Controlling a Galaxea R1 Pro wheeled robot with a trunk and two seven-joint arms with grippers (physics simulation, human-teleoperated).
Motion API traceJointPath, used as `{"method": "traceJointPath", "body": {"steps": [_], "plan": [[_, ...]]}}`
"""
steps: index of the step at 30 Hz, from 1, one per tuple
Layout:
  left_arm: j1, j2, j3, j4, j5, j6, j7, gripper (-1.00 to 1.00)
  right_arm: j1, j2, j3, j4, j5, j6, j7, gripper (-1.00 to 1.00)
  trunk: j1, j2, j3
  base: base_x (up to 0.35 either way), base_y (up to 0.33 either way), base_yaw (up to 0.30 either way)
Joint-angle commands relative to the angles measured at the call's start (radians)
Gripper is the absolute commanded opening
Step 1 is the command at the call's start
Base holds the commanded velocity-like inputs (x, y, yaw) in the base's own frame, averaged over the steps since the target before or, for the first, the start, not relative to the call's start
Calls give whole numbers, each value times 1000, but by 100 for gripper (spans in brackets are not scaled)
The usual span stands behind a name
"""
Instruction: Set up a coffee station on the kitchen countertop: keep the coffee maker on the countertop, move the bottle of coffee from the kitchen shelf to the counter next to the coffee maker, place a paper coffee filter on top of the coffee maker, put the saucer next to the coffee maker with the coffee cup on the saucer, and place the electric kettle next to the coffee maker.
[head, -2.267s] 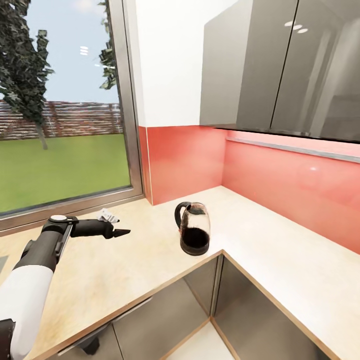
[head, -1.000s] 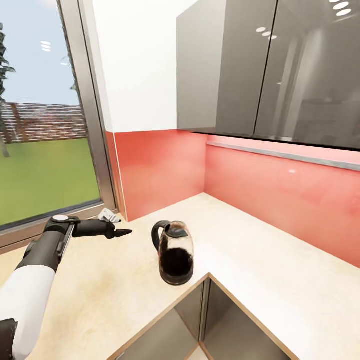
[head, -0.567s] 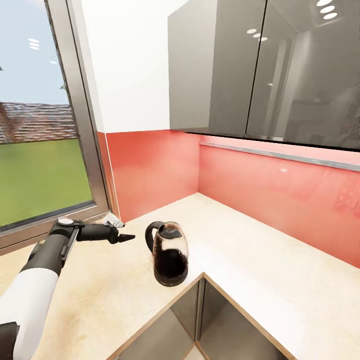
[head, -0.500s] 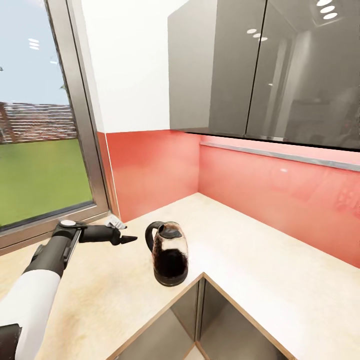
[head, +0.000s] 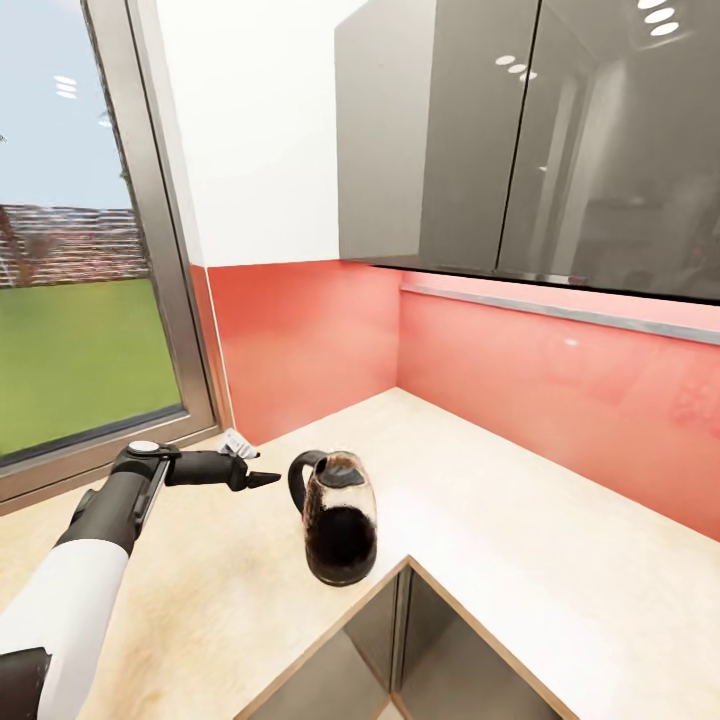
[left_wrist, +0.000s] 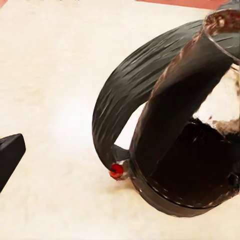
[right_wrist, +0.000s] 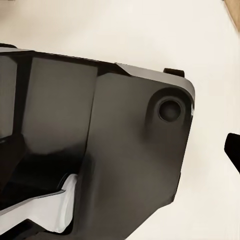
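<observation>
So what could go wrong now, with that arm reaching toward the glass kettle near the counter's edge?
The glass electric kettle with the black handle stands close to the countertop's inner corner edge; a sideways nudge from the left gripper might push it off. The gripper could also miss the curved handle and tip the kettle.

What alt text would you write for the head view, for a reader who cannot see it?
A glass electric kettle with a black handle stands at the inner corner of a beige L-shaped countertop. The robot's left pincer reaches toward the handle from the left, not touching it. Behind are a red backsplash, grey wall cabinets and a window onto grass.
</observation>
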Motion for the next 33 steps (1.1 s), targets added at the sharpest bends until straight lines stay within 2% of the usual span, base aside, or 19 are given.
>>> {"method": "traceJointPath", "body": {"steps": [1,7,15,33], "plan": [[0,-1,3,-1,-5,10,-7,100,-1,0,8,2,-11,-4,4,100,1,-1,0,65,0,0],[0,-2,4,-1,-3,10,-8,100,-1,0,8,2,-11,-4,4,100,1,-1,0,24,0,-28],[0,-15,4,0,-5,12,-8,100,-1,0,8,2,-11,-4,4,100,1,-1,0,1,0,-185],[15,-16,4,0,-7,10,1,100,-1,0,8,2,-11,-4,4,100,1,-1,0,0,0,-8]]}}
